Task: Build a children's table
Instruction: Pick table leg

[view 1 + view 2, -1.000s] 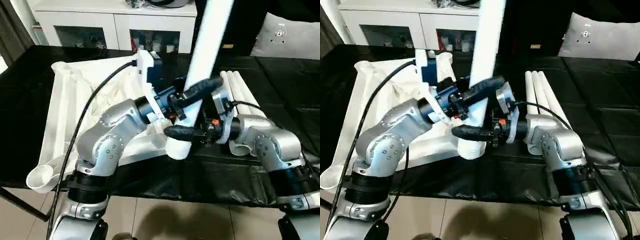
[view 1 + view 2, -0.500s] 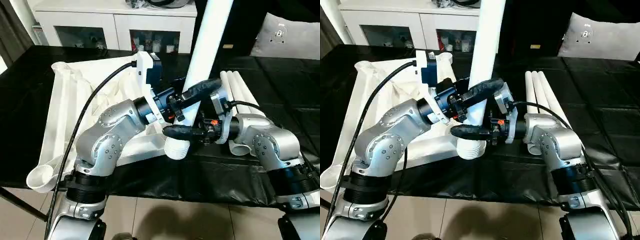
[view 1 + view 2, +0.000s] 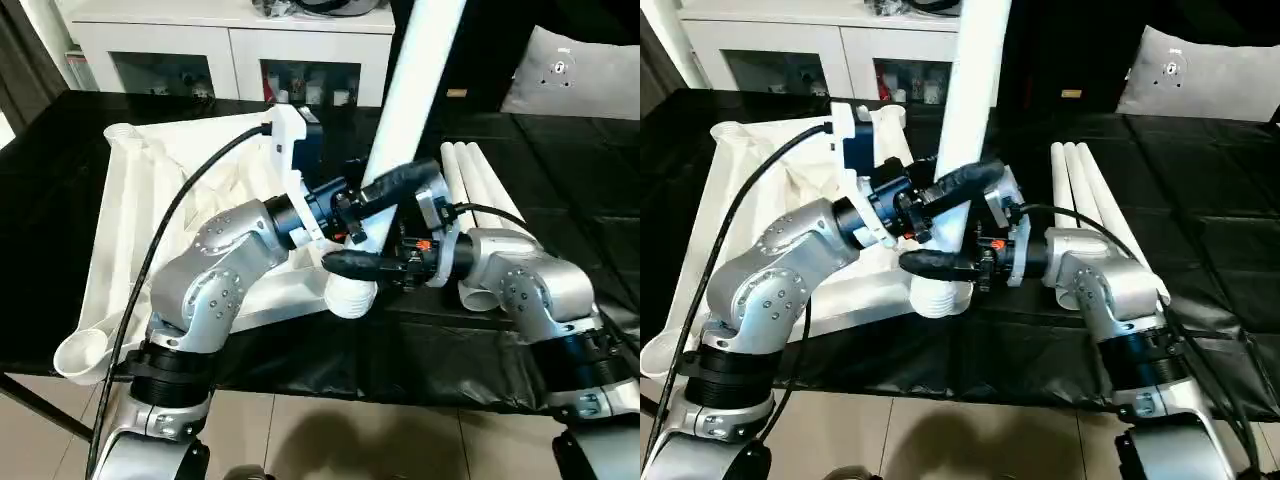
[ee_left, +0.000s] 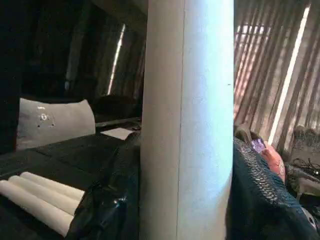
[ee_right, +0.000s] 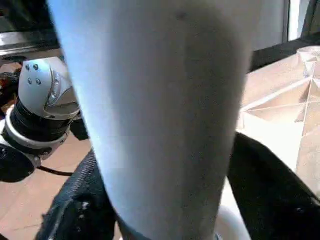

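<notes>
The white table top (image 3: 150, 200) lies upside down on the black table, ribs up, with a round corner socket (image 3: 85, 352) at its near left. One white leg (image 3: 410, 90) stands nearly upright, leaning slightly right, and its ribbed lower end (image 3: 350, 297) sits at the top's near right corner. My left gripper (image 3: 385, 195) is shut on this leg from the left. Just below it, my right gripper (image 3: 360, 262) is shut on the same leg from the right. The wrist views show fingers (image 4: 255, 200) (image 5: 75, 210) on both sides of the leg. Three spare legs (image 3: 480, 185) lie side by side to the right.
A white cabinet with glass doors (image 3: 230, 40) stands behind the table. A grey cushion (image 3: 580, 70) lies at the back right. The black cover (image 3: 420, 350) hangs over the table's front edge, with tiled floor (image 3: 330, 440) below.
The leg's lower end and both grippers have barely moved. Both grips are unchanged.
</notes>
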Motion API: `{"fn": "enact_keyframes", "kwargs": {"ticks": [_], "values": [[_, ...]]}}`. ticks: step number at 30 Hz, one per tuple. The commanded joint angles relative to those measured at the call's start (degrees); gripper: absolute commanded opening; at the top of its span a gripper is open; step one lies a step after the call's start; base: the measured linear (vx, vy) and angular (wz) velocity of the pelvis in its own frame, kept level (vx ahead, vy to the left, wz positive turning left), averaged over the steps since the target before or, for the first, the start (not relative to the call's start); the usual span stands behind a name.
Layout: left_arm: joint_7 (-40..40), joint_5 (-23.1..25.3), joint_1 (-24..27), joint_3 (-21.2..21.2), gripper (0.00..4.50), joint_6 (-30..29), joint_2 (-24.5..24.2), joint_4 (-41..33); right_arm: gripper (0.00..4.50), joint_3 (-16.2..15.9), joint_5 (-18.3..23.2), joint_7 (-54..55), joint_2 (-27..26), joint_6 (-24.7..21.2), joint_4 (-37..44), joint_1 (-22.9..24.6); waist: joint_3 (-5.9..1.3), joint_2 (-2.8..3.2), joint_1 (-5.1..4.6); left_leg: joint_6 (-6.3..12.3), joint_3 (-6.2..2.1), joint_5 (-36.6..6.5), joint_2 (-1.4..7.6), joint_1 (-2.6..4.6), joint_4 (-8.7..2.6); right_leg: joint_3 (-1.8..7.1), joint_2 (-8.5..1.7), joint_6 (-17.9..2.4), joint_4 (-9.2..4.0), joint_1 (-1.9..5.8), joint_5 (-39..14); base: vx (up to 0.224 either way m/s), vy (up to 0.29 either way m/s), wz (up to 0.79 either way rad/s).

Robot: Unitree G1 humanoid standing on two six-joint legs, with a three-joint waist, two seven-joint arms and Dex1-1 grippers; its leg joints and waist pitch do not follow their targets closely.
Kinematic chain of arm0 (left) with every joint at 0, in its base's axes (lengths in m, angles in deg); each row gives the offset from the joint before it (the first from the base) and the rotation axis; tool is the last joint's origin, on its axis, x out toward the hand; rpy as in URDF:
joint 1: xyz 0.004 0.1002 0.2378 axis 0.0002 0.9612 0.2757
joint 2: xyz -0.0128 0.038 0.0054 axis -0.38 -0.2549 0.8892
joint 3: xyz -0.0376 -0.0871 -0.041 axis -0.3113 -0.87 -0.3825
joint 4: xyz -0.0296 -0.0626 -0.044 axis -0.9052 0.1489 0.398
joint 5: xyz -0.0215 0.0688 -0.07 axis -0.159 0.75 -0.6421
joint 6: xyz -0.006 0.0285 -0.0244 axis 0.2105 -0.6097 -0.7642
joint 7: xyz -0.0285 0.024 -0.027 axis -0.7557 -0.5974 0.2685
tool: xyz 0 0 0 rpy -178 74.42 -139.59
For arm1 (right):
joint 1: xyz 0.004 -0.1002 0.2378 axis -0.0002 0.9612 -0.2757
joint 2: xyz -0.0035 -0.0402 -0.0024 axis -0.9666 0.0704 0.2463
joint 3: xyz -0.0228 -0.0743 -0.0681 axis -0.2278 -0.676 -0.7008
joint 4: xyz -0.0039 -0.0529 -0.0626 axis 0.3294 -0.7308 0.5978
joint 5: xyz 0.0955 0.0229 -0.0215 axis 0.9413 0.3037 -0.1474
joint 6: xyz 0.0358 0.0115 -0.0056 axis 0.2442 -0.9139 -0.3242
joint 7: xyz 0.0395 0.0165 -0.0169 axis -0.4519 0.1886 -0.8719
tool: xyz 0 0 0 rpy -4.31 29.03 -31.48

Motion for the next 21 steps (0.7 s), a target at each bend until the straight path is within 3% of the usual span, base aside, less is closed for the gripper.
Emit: {"fn": "enact_keyframes", "kwargs": {"ticks": [1, 3, 19, 20, 21], "values": [[0.96, -0.13, -0.24, 0.43, 1.82, 0.39, -0.07, -0.06, 3.45, 1.64, -0.22, 0.28, 1.21, -0.29, -0.31, -0.21, -4.40, -0.20, 0.16, 5.92, -0.22, 4.87, 2.33, -0.36, -3.27, 2.60, -4.17, -15.34, -3.20, 4.44, 6.77, 0.000, 0.000, 0.00], [0.97, -0.06, -0.29, 0.35, 1.82, 0.39, -0.05, 0.03, 3.64, 1.67, -0.16, 0.28, 1.26, -0.30, -0.42, -0.29, -4.38, -0.27, 0.11, 5.76, -0.23, 4.71, 2.32, -0.42, -3.31, 2.57, -4.17, -15.31, -3.23, 4.51, 6.70, 0.000, 0.000, 0.00], [1.12, 0.16, -0.76, 0.33, 1.82, 0.84, 0.32, 0.95, 3.64, 1.42, 2.30, -1.30, 1.91, -2.80, 1.40, 0.86, -4.28, -0.05, 0.12, 4.70, -0.26, 2.15, 2.42, -0.28, -3.48, 2.55, -4.21, -15.11, -3.65, 4.43, 3.75, 0.000, 0.000, 0.00], [1.11, 0.09, -0.76, 0.33, 1.82, 0.81, 0.41, 0.95, 3.30, 1.42, 2.30, -1.13, 1.69, -2.90, 1.30, 0.86, -4.27, -0.04, 0.11, 4.59, -0.25, 2.06, 2.39, -0.29, -3.48, 2.56, -4.18, -15.00, -3.67, 4.43, 3.76, 0.000, 0.000, 0.00], [1.14, 0.04, -0.79, 0.37, 1.82, 0.78, 0.47, 0.97, 3.30, 1.36, 2.19, -0.98, 1.44, -2.88, 1.06, 0.82, -4.25, 0.02, 0.09, 4.49, -0.29, 1.98, 2.39, -0.35, -3.51, 2.54, -4.16, -14.94, -3.67, 4.43, 3.67, 0.000, 0.000, 0.00]]}}
